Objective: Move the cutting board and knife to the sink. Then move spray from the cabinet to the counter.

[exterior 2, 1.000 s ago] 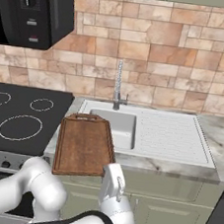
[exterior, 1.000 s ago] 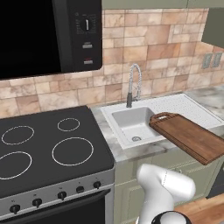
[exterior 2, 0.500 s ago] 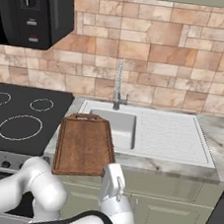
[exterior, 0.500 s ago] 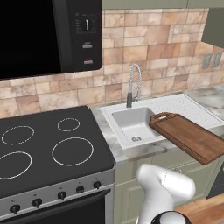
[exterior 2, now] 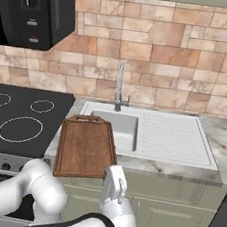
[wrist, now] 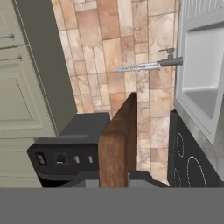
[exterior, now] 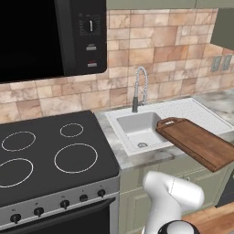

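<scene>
Brick-tiled kitchen wall behind a white sink and black stovetop. Cutting board held level over the countertop's front edge, handle loop toward the basin, pinched edge-on by the pincer.

A home kitchen, fitted out along one wall.

A black stovetop with ringed burners and a row of knobs sits at the left end of the marble countertop, a white sink with a spring-neck faucet is set into it beside that, a black microwave hangs above the stove, tan stone tiles cover the wall behind, and sage-green cabinets run above and below.
</scene>
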